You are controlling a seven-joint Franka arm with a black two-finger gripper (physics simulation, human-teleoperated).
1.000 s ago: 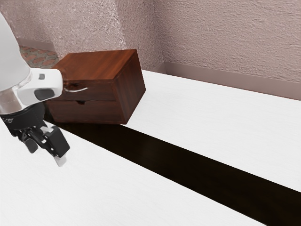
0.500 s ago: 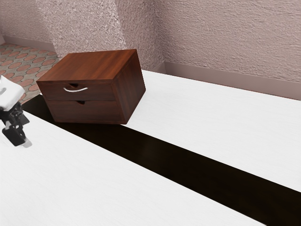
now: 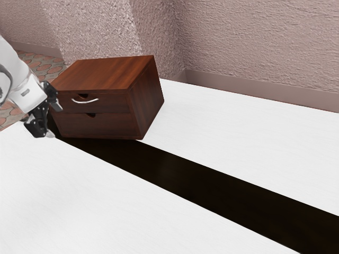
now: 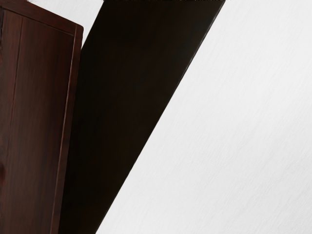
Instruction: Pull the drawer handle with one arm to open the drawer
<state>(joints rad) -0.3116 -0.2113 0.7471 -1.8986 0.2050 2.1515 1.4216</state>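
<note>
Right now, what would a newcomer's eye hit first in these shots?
The dark reddish-brown wooden two-drawer cabinet sits toward the exterior view's upper left, a curved silver handle on its upper drawer, which looks shut. A wide black stripe cuts diagonally across the white tabletop, and the white robot arm hangs beside the cabinet's front, at the exterior view's left edge.

Here's the white robot arm [image 3: 11, 74], coming in from the exterior view's left edge and sloping down toward the dark brown wooden two-drawer cabinet [image 3: 114, 79]. Its white wrist housing [image 3: 26, 96] sits just beside the cabinet's front corner, level with the upper drawer. Below it, the black two-finger gripper [image 3: 40, 129] points downward, low beside the cabinet's lower front. Whether it touches the wood can't be made out.
</note>
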